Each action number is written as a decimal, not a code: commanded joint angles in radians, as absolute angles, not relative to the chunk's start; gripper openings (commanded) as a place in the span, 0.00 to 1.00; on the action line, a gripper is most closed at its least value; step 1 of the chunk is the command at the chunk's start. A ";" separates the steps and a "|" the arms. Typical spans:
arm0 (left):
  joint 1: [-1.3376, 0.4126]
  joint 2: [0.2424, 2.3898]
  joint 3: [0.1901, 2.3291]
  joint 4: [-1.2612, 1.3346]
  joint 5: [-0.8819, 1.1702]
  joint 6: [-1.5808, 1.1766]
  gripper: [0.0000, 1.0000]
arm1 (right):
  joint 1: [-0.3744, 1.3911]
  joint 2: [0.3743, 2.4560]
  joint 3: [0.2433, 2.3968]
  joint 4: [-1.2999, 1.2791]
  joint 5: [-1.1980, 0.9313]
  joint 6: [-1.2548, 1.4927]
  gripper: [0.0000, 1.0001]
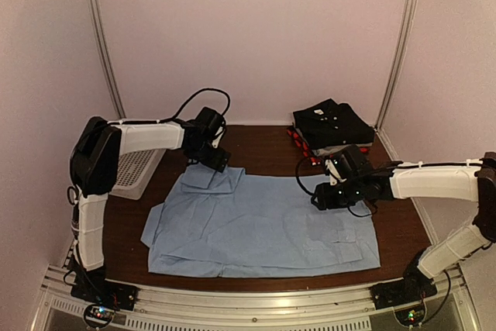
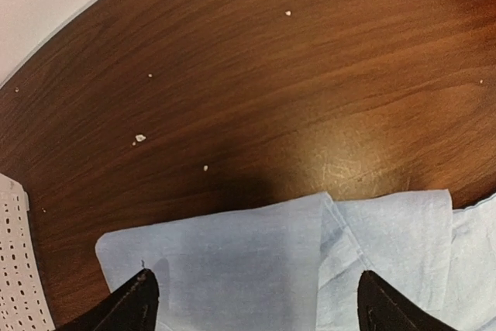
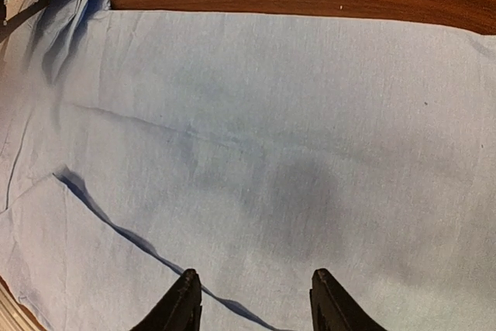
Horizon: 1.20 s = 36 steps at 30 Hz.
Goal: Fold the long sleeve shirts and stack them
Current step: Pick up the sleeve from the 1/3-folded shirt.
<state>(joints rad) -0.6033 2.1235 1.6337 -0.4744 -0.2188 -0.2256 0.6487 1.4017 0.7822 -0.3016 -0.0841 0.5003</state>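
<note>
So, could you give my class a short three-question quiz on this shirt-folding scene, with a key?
1. Multiple choice: what colour is the top shirt of the folded stack? A black, B white, C green.
2. Short answer: which end effector is at the far left corner of the blue shirt?
3. True or false: the blue shirt already lies on the folded stack.

Key: 1 A; 2 the left end effector; 3 false, it is spread flat on the table.
</note>
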 commanded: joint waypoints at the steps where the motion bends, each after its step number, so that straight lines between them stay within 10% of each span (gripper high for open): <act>1: -0.642 2.186 1.693 -0.533 -0.374 -0.185 0.91 | 0.641 1.417 0.764 -0.264 -0.105 0.499 0.49; 11: -0.644 2.213 1.703 -0.561 -0.511 -0.211 0.75 | 0.640 1.436 0.756 -0.250 -0.125 0.504 0.50; 20: -0.644 2.212 1.706 -0.558 -0.511 -0.206 0.29 | 0.635 1.440 0.771 -0.267 -0.097 0.503 0.49; 23: -0.644 2.149 1.685 -0.560 -0.504 -0.205 0.00 | 0.609 1.422 0.803 -0.293 -0.076 0.500 0.49; 36: -0.654 1.533 1.328 -0.537 -0.127 -0.203 0.00 | 0.454 1.462 0.962 -0.287 0.030 0.382 0.52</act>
<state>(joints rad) -0.6479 1.6806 1.4273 -0.5732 -0.3470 -0.2115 0.4732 1.4372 0.9070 -0.3161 -0.0250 0.4484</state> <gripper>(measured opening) 0.011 0.518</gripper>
